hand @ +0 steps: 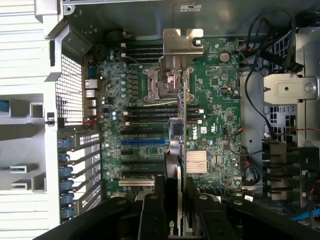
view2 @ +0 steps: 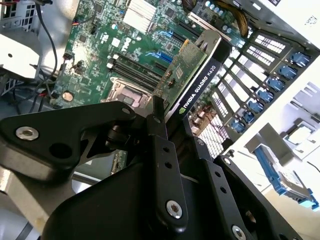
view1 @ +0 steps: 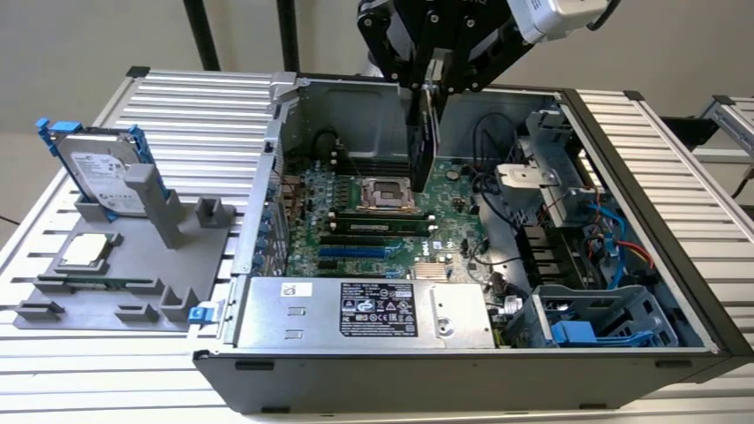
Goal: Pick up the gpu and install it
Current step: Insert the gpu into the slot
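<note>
While our gripper [view1: 430,87] has its fingers clamped on the graphics card [view1: 422,146], hanging upright over the motherboard [view1: 460,190] mid-case [view1: 471,389], we judge it light, stiff and fragile, best gripped by its edges.

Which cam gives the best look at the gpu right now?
Second wrist view: the gpu shows its green board face, black shroud edge and silver bracket, gripped by the claw. The exterior view shows a dark upright slab above the motherboard; the first wrist view shows it edge-on, plus the bracket.
</note>
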